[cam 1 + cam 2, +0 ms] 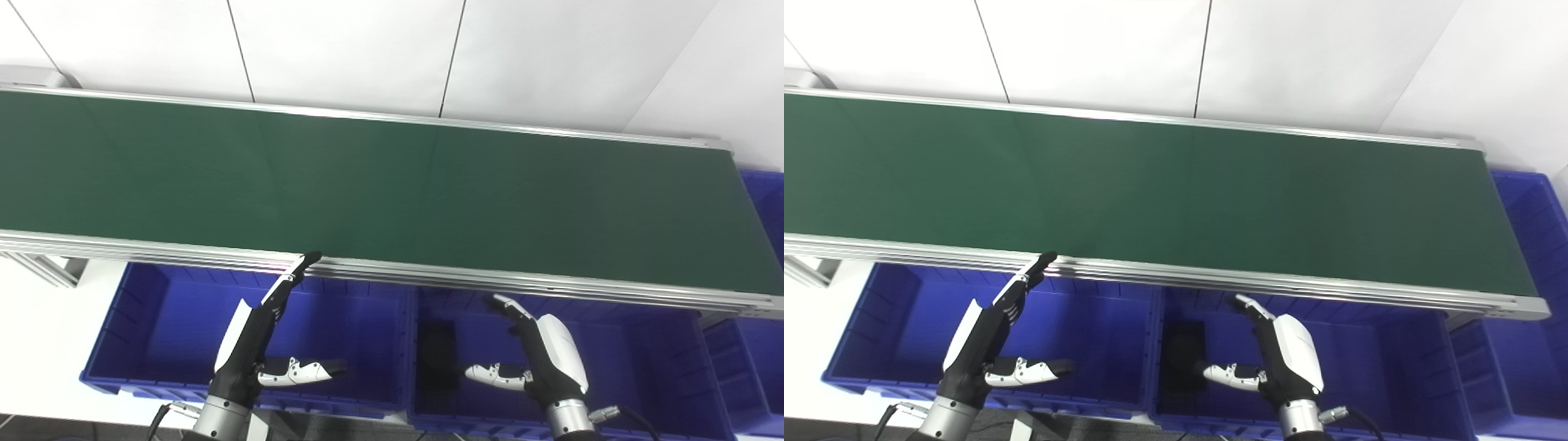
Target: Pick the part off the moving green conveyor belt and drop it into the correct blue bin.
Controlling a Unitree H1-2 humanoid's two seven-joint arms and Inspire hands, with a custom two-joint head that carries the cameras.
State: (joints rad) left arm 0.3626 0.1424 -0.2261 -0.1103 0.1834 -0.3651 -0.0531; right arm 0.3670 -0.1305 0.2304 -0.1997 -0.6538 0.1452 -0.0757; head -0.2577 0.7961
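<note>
The green conveyor belt [380,184] runs across the view with no part showing on it. A dark flat part [438,358] lies in the right blue bin [643,367], at its left end. My left hand [260,334] is open and empty over the left blue bin [159,324], fingers stretched up to the belt's near rail. My right hand [542,352] is open and empty over the right bin, just right of the dark part.
The aluminium rail [490,278] edges the belt's near side above both bins. More blue bins [756,361] stand at the far right, past the belt's end. White wall panels rise behind the belt.
</note>
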